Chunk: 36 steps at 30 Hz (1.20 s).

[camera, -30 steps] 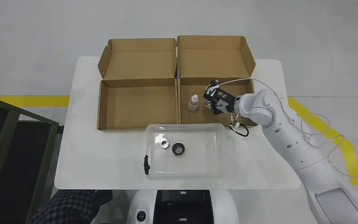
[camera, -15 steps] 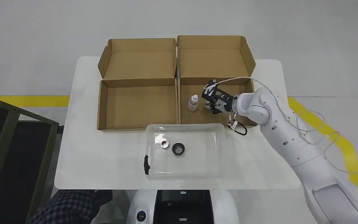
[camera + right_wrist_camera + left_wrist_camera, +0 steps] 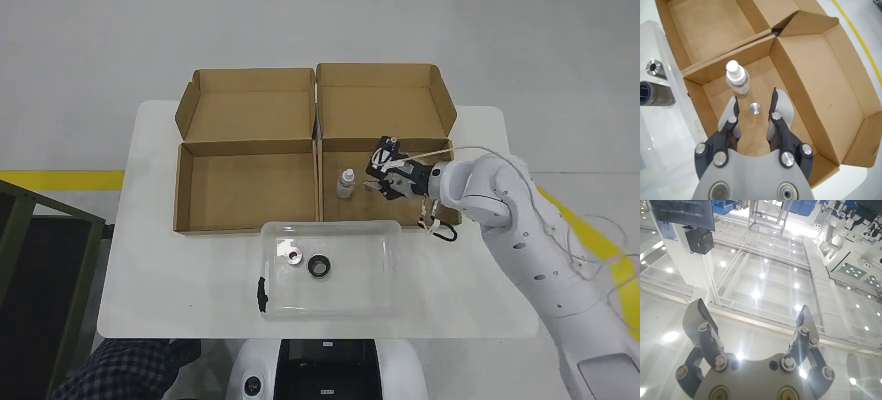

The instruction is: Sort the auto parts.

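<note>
Right wrist view has my right gripper (image 3: 755, 100) hanging over the floor of a cardboard box (image 3: 829, 75), fingers spread apart and holding nothing. A small silver part (image 3: 755, 109) sits on the box floor between my two fingertips; neither fingertip touches it. Just ahead of the fingertips a clear spray bottle (image 3: 737, 77) stands upright with its white cap on, near the box corner and apart from the part.

Beyond that bottle, past the shared wall, lies a second cardboard box (image 3: 706, 28). Off to one side of my gripper, outside the box wall, a clear tray (image 3: 659, 123) holds two metal pieces lying close together: a silver sleeve (image 3: 654, 68) and a dark cylinder (image 3: 655, 95).

From the top view, the right gripper (image 3: 385, 165) points at the spray bottle (image 3: 345, 183) inside the cardboard box (image 3: 380, 100), with the second cardboard box (image 3: 245, 190) farther along the same line. The clear tray (image 3: 330, 226) lies on the white table (image 3: 180, 280) on the side of the gripper nearest my body, carrying the silver sleeve (image 3: 291, 254) and dark cylinder (image 3: 320, 266); a black piece (image 3: 262, 293) rests at its left edge.

My left gripper (image 3: 752, 305) points up at the ceiling — fingers wide apart, empty.
</note>
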Tool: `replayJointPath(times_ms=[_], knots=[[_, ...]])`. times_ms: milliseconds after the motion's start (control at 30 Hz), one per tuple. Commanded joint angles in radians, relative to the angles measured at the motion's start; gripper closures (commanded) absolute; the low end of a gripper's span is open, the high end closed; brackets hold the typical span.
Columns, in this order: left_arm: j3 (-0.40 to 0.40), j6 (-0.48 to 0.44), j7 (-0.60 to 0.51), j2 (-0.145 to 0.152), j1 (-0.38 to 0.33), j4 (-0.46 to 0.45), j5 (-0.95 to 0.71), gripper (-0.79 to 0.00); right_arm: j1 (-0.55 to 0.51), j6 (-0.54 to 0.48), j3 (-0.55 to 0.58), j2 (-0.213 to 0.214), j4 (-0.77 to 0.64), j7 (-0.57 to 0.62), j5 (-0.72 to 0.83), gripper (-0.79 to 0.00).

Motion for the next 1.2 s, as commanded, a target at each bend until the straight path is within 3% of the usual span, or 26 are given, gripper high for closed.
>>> replayJointPath(times_ms=[0, 433, 933, 1067, 1167], knots=[[0.0, 0.0, 0.0, 0.0, 0.0, 0.0, 0.0, -0.785, -0.034, -0.001, 0.021, 0.008, -0.075, 0.017, -0.004, -0.342], [0.0, 0.0, 0.0, 0.0, 0.0, 0.0, 0.0, -0.785, -0.253, -0.068, 0.094, 0.049, -0.414, 0.045, -0.036, -0.376], [0.0, 0.0, 0.0, 0.0, 0.0, 0.0, 0.0, -0.785, -0.329, -0.115, 0.009, 0.051, -0.462, -0.017, -0.07, -0.391], [0.0, 0.0, 0.0, 0.0, 0.0, 0.0, 0.0, -0.785, -0.327, -0.141, -0.038, 0.049, -0.45, -0.007, -0.091, -0.428], [0.0, 0.0, 0.0, 0.0, 0.0, 0.0, 0.0, -0.785, -0.313, -0.145, -0.086, 0.042, -0.422, 0.011, -0.109, -0.511]])
